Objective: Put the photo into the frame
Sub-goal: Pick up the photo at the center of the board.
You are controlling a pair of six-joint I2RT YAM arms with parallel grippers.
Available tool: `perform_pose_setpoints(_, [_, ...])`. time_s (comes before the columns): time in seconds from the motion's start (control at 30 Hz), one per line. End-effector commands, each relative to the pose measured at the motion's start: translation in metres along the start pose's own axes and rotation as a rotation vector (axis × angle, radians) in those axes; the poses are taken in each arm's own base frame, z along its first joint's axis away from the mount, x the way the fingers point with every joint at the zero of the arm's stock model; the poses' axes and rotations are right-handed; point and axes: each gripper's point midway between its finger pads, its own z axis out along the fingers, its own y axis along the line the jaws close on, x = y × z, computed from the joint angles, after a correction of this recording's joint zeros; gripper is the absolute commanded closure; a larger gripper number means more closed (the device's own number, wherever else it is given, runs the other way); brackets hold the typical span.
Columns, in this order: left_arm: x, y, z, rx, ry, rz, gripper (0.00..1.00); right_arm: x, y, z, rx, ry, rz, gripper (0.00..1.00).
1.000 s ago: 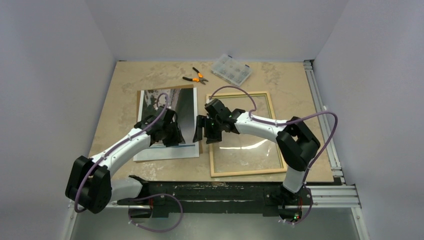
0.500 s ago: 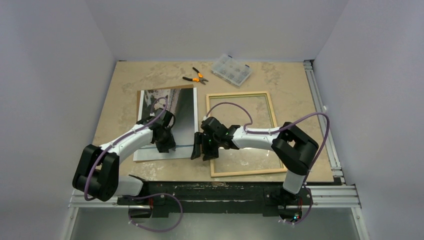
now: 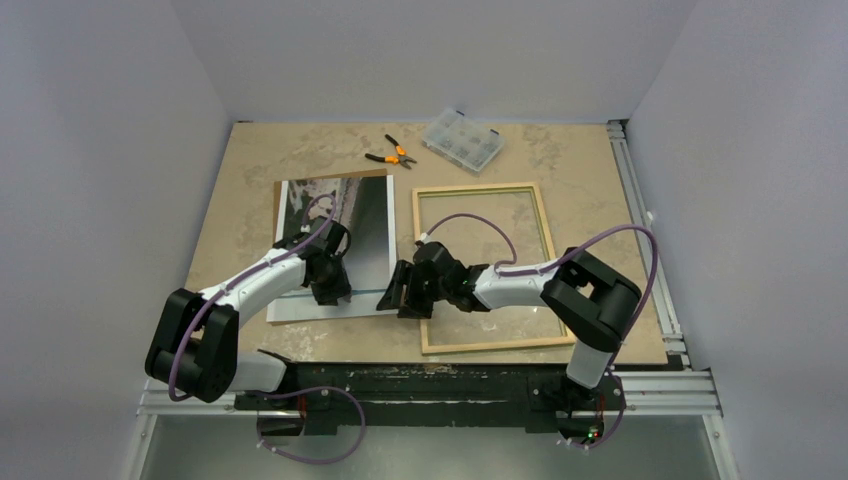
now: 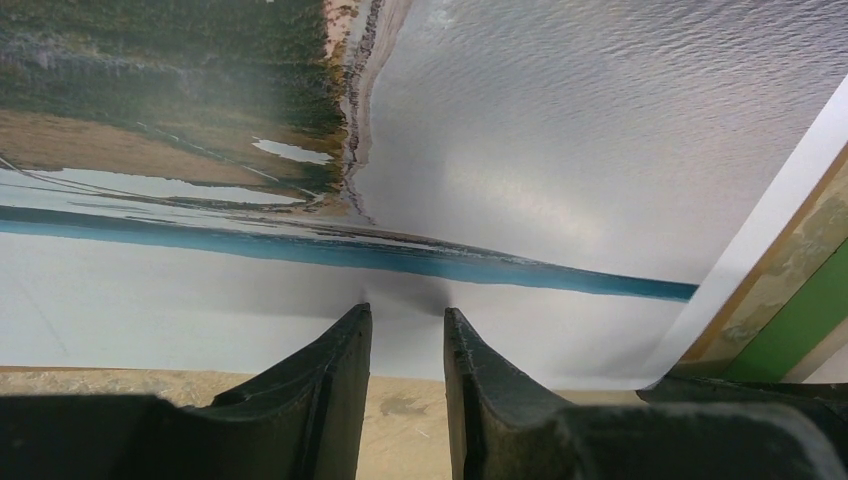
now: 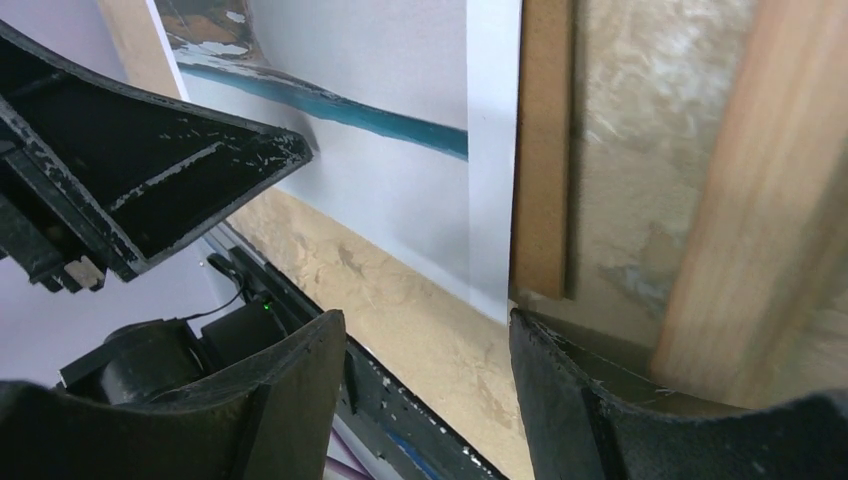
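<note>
L gripper [image 4: 405, 335] part open at photo [image 4: 560, 140] edge, unseen from top

Overhead view faces down; both wrists, seemingly close, share the photo [image 4: 560, 150].

The photo [image 3: 340, 240] lies left of the frame [image 3: 483, 267], pliers [image 3: 391, 155] behind

Between the photo [image 3: 335, 245] and the frame [image 3: 487, 266] I see only a narrow strip of table [image 3: 580, 150], and my right gripper [image 3: 402, 290] fills its near end. Behind both, bare tabletop runs back to the pliers [image 3: 391, 153] and parts box [image 3: 461, 139]. The left gripper [image 3: 332, 288] seems to crowd the photo's near edge.
</note>
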Motion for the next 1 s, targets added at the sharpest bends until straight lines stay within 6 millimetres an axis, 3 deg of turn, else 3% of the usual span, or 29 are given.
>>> perform_pose_setpoints(0.0, [-0.003, 0.003, 0.002, -0.009, -0.01, 0.018, 0.69, -0.013, 0.012, -0.013, -0.098, -0.107, 0.038, 0.4])
perform_pose_setpoints(0.27, [-0.003, 0.002, 0.002, -0.006, -0.013, 0.021, 0.69, -0.017, 0.031, -0.015, -0.213, -0.128, -0.004, 0.4])
perform_pose_setpoints(0.47, [-0.003, 0.002, 0.002, -0.005, -0.012, 0.023, 0.7, -0.022, 0.023, -0.012, -0.228, -0.134, 0.034, 0.41])
perform_pose_setpoints(0.67, [-0.003, 0.002, 0.003, -0.004, -0.011, 0.024, 0.7, -0.027, -0.002, -0.016, -0.057, -0.161, 0.025, 0.4])
perform_pose_setpoints(0.8, [-0.003, 0.002, 0.003, -0.005, -0.01, 0.024, 0.7, -0.023, -0.016, -0.006, -0.006, -0.14, 0.055, 0.4])
perform_pose_setpoints(0.97, [-0.003, 0.002, 0.003, -0.006, -0.01, 0.025, 0.7, -0.016, -0.004, 0.006, -0.103, -0.095, 0.076, 0.4])
